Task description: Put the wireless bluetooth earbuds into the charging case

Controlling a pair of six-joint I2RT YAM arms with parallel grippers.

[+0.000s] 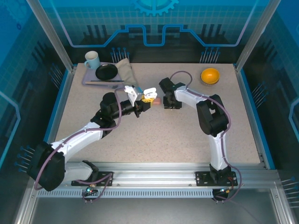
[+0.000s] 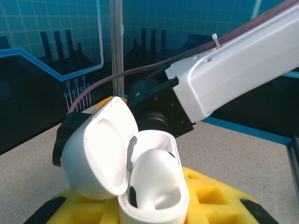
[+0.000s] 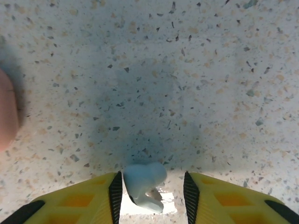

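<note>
A tiny white bean-shaped earbud (image 3: 142, 183) sits between the parted yellow fingers (image 3: 84, 196) of the right hand (image 3: 151, 184), low over the speckled worktop (image 3: 187, 70), while the left hand (image 2: 154, 207) clamps a small rounded white charging case (image 2: 107, 158), lid open, nearby.

The charging case (image 2: 100, 158) is glossy, smooth white plastic. The white earbud (image 3: 142, 184) looks smooth, perhaps satin plastic, though it is blurred. The tabletop (image 3: 163, 70) is matt, speckled and stone-like. On the right gripper (image 3: 152, 179), the fingers (image 3: 84, 200) are matt yellow plastic and their pads (image 3: 116, 200) are black.
</note>
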